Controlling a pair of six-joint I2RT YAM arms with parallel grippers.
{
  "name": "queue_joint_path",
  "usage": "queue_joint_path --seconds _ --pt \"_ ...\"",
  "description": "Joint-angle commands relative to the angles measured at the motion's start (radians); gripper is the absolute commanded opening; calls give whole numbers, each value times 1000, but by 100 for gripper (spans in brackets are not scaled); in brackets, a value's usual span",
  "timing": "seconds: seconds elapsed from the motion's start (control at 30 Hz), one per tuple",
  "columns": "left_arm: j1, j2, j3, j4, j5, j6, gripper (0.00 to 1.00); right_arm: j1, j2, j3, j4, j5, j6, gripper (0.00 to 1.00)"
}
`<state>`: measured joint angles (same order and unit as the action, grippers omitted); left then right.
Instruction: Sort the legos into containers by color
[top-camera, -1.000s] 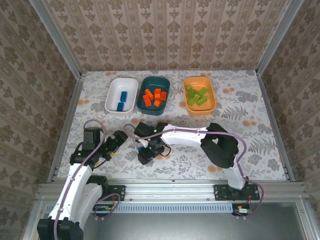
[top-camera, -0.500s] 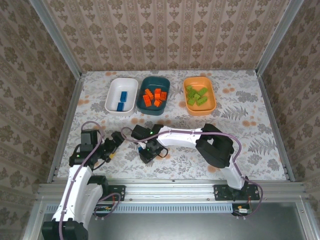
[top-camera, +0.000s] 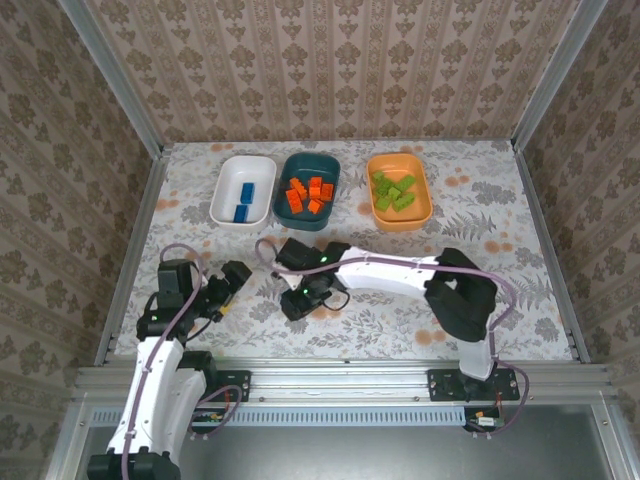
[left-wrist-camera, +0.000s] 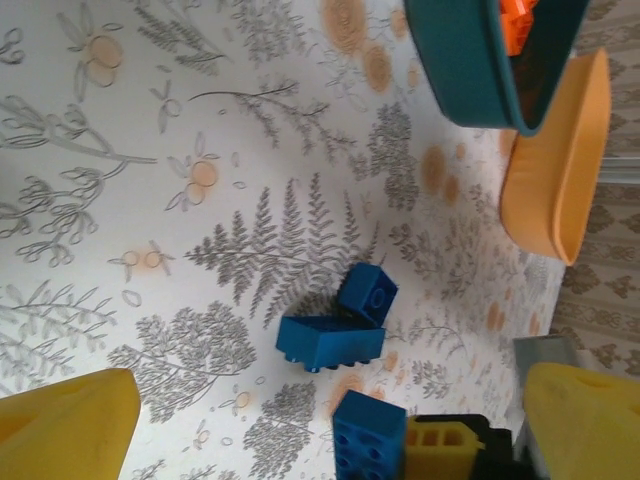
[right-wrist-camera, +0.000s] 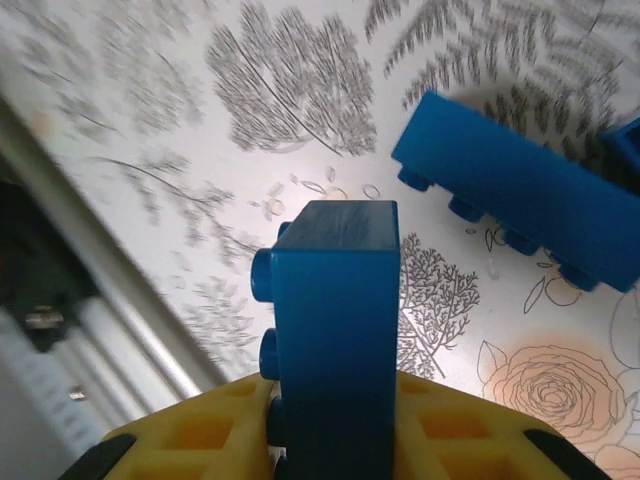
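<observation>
Right elbow (top-camera: 462, 296) swung rightward — its pincer (top-camera: 299, 301) (still low) clamps blue brick (right-wrist-camera: 335, 330).

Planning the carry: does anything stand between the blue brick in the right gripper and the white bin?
Nothing visible does. From the blue brick in the right gripper to the white bin lies only patterned table; the left gripper sits left of that line.

Open table (top-camera: 500, 235) right of blue bricks (left-wrist-camera: 330, 343)
</observation>
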<state>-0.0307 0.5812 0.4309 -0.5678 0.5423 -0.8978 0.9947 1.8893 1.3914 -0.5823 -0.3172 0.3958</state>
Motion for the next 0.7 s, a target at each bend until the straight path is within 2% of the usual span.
queue_joint_path --seconds 0.0,0.17,0.3,0.47,0.67 --pt "9 -30 -12 58 53 11 100 -84 -83 -78 179 -187 111 29" --pt "11 -43 -20 122 93 4 100 -189 -124 -139 336 -343 222 28" --pt "10 -43 -32 148 127 0 100 -248 -116 -80 352 -355 252 29" --pt "11 -38 -44 143 122 2 100 -296 2 135 300 -310 278 28" --pt "13 -13 -40 125 118 27 100 -320 281 523 232 -323 329 29"
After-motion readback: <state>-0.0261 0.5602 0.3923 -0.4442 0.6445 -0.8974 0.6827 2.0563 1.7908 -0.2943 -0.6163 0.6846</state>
